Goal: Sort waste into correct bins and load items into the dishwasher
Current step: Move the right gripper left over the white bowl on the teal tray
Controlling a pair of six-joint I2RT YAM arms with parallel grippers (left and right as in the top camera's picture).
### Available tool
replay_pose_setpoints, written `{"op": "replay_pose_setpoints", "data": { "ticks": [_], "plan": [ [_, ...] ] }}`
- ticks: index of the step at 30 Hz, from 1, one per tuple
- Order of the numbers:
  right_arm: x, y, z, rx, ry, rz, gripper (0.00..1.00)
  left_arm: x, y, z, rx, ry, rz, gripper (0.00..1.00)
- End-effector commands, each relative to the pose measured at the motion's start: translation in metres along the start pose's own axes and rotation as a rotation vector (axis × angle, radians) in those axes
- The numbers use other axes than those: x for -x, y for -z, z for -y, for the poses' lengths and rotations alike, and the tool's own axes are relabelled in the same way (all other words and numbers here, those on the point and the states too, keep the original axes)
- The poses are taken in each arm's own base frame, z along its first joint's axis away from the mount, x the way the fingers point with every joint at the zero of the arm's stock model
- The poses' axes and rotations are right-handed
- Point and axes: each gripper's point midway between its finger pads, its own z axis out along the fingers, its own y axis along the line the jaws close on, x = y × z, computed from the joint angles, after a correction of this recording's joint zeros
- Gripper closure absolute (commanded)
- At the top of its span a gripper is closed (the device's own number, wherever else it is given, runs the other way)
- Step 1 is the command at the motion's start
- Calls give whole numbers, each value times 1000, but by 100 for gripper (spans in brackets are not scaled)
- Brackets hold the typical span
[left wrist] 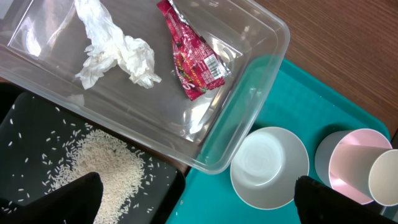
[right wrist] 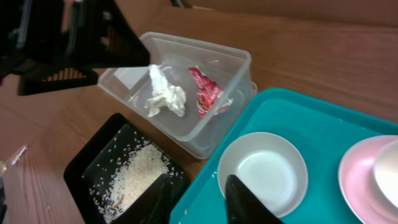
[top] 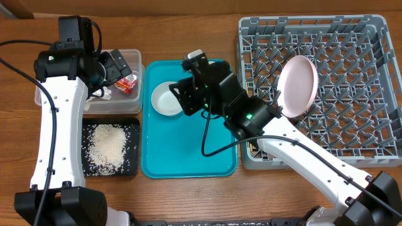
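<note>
Saucer (right wrist: 356, 180) and cup (right wrist: 388, 168), perhaps stacked, sit cut off.

The bench (top: 188, 25) is matt wood. The tub (left wrist: 261, 37) is clear, glossy plastic; the tissue (left wrist: 118, 53) is crumpled paper, the wrapper (left wrist: 196, 62) shiny crinkled foil. The teal tray (top: 188, 150) is smooth plastic, the bowl (left wrist: 268, 167) glossy, the rack (top: 352, 94) matt grey plastic.

Light is bright and even, from above. In the overhead view you get only short, soft shadows around the clear tub (top: 129, 100). Left wrist view is sharp, with white glare patches on the tub floor beside the red wrapper (left wrist: 194, 62). Right wrist view is softer. The left arm (right wrist: 56, 68), above-left of the tub, is dark and blurred. The right gripper (right wrist: 199, 199), below the tub, is black and out of focus.
</note>
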Motion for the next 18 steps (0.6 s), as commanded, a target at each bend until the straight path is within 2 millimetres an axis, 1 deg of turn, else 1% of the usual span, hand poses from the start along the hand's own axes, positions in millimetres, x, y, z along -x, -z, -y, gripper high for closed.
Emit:
{"op": "replay_pose_setpoints", "data": {
  "ticks": [1,3,5,6,9,10,12,13,16,18],
  "plan": [
    [5,-5,-3,-17,106,11,66,2,4,2,1,-28,15,0],
    [-3,-11,-4,-15,107,-8,64,2,4,2,1,-28,15,0],
    [-11,-19,-3,-17,112,-31,59,2,4,2,1,-28,15,0],
    [-14,-23,-2,-18,122,-39,58,2,4,2,1,-28,15,0],
    [-26,-38,-1,-12,170,-63,52,2,4,2,1,-28,15,0],
    [-35,-49,-2,-3,222,-76,51,2,4,2,1,-28,15,0],
    [-42,-60,-3,5,257,-82,50,2,4,2,1,-28,14,0],
    [-47,-69,-3,9,275,-85,50,2,4,2,1,-28,15,0],
    [-55,-81,-3,24,300,-90,49,2,4,2,1,-28,15,0],
    [-61,-86,-7,54,322,-98,49,2,4,2,1,-28,15,0]
  ]
}}
